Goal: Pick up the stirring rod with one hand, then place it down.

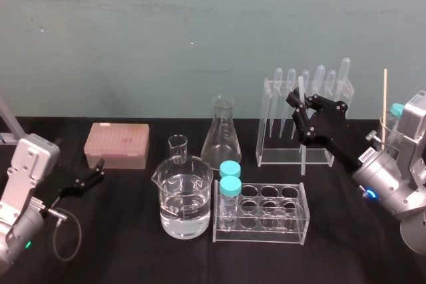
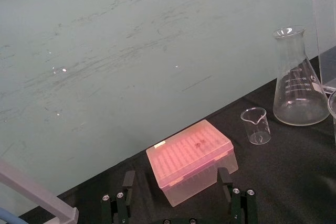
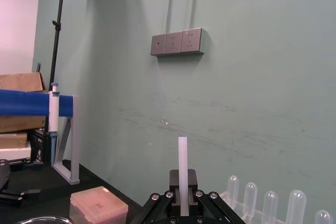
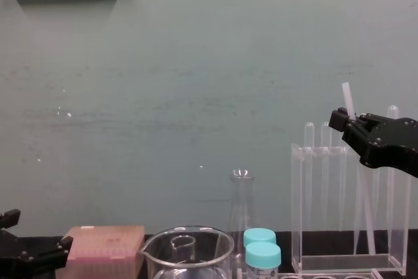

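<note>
My right claw [image 1: 303, 112] is clamped on the stirring rod [image 1: 301, 88]. The rod stands nearly upright just before the clear rack [image 1: 279, 154], and the tube holder [image 1: 293, 231] crowds in nearer me. Bare tabletop [image 1: 126, 237] lies front left. The left claw [image 1: 93, 176] sits low beside the pink box [image 1: 116, 144], its jaws apart.

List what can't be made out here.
- Stirring rod middle, head view: hidden behind right gripper.
- Chest view: rod's lower end resting or lifted, cannot tell.
- Right wrist view: rod below the grip cut by the bottom edge.
- Parked left gripper: base cut off, left wrist view.
</note>
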